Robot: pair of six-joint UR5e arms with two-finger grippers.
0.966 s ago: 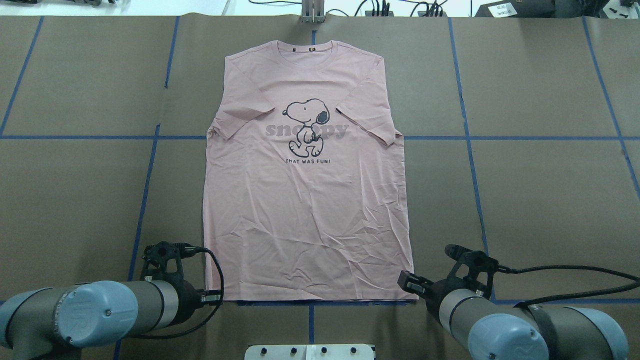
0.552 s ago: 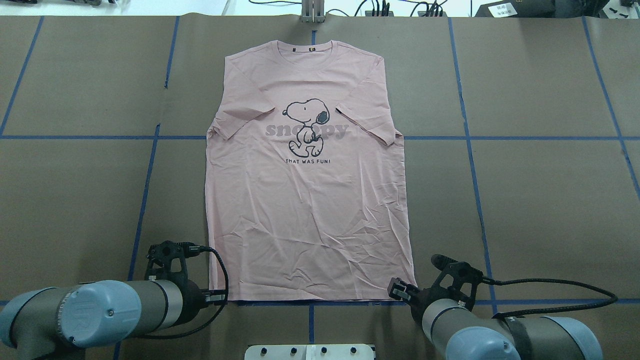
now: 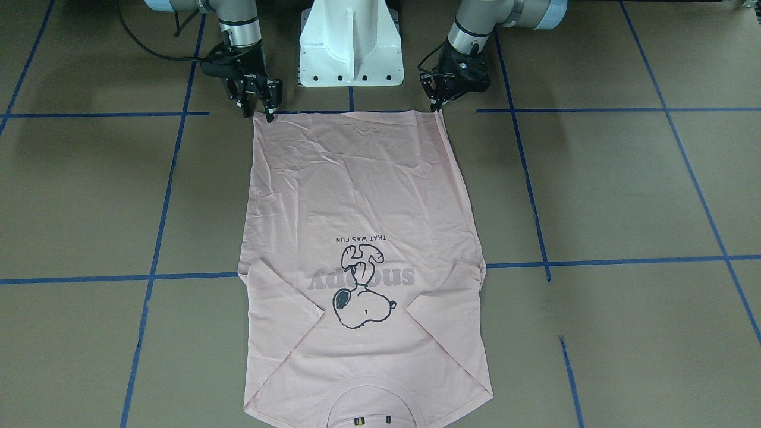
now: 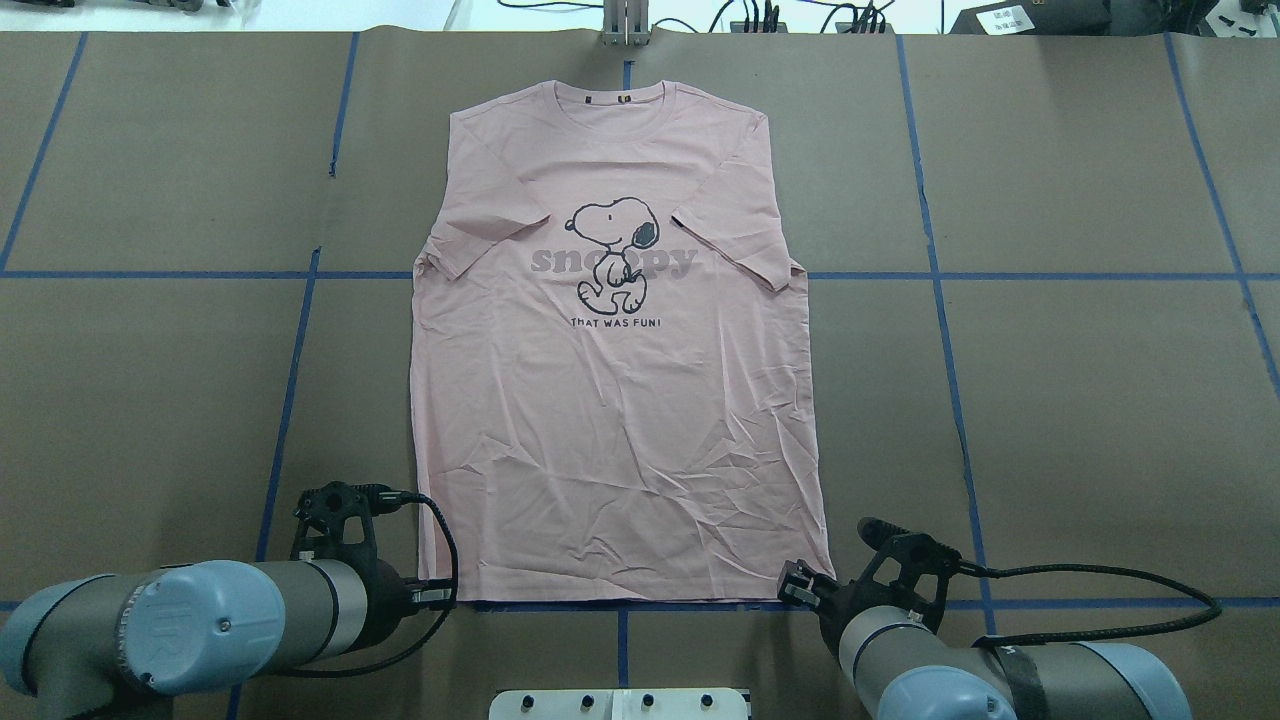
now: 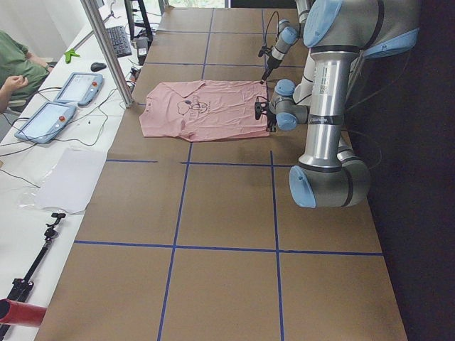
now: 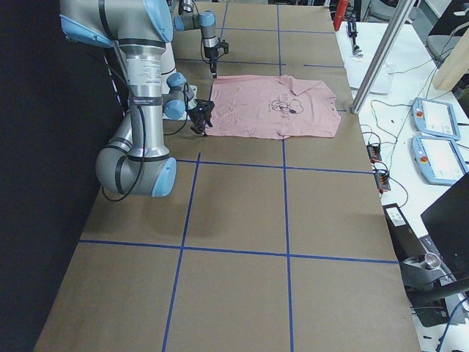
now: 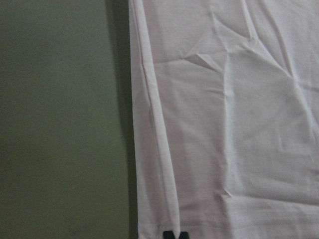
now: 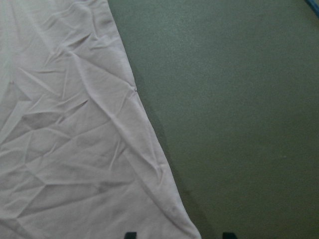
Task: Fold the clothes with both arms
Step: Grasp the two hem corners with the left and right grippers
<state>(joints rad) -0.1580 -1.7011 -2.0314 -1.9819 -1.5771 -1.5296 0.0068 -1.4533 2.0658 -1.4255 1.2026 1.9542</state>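
The pale pink T-shirt [image 4: 615,400] lies flat and print-up in the middle of the table, both sleeves folded inward, its collar at the far side. My left gripper [image 4: 445,597] sits at the hem's left corner. In the left wrist view its fingertips [image 7: 175,235] are pinched together on the hem edge. My right gripper [image 4: 795,580] is at the hem's right corner. Its fingers stand wide apart in the right wrist view [image 8: 178,235], straddling the corner of the cloth. In the front-facing view the left gripper [image 3: 438,107] looks narrow and the right gripper [image 3: 260,113] spread.
The white pedestal [image 3: 351,47] stands between the arms, just behind the hem. Brown paper with blue tape lines [image 4: 940,330] covers the table. A metal post [image 4: 625,25] rises beyond the collar. A seated person [image 5: 14,64] and tablets [image 5: 53,114] are at a side bench.
My right gripper has moved left and back toward the robot, ending at the hem's right corner. The left gripper shifted slightly right to the hem's left corner. The shirt's lower left edge has moved slightly right; the rest has not moved.
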